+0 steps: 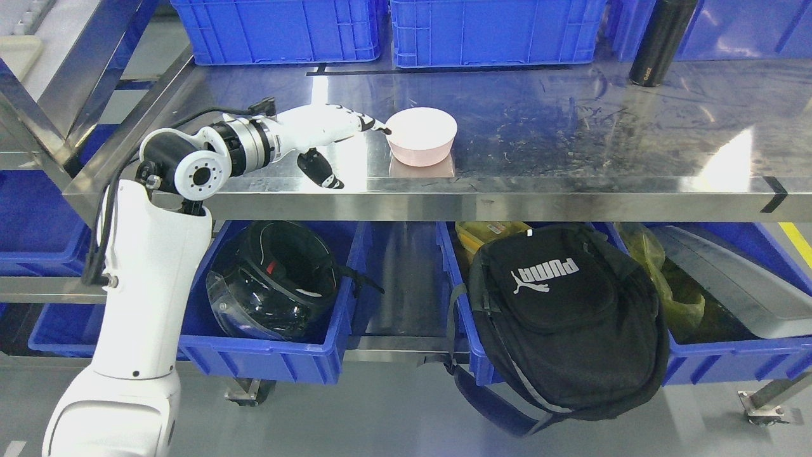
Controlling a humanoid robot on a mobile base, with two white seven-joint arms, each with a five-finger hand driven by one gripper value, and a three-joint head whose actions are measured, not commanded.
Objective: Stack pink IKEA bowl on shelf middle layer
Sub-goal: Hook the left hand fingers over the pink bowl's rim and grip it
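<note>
The pink, round, smooth-walled plastic bowl [422, 136] sits upright on the steel middle shelf [571, 127], just beyond the fingertips of our left hand [330, 136]. From what shows, it may be one bowl or a nested pair; we cannot tell. Our white left arm reaches in from the lower left, and the hand lies flat and extended, fingers [371, 124] stretched toward the bowl's near-left rim and touching or nearly touching it, thumb hanging below and holding nothing. The right hand is not in view.

We judge the step in hand to be either closing on the rim or letting go after placing. To do it well, we keep the wrist level, move along the line of the fingers, and avoid pushing sideways, since a light bowl on polished steel will likely slide.

Below and left of the hand, the shelf's front edge [444, 190] runs close under the thumb, so we have little room to drop the wrist. Ahead and to the right of the hand, past the bowl, the shelf surface lies open. Far ahead, blue plastic crates [495, 32] line the back, and a tall black cylindrical bottle [656, 41] stands well to the right, clear of our path.
</note>
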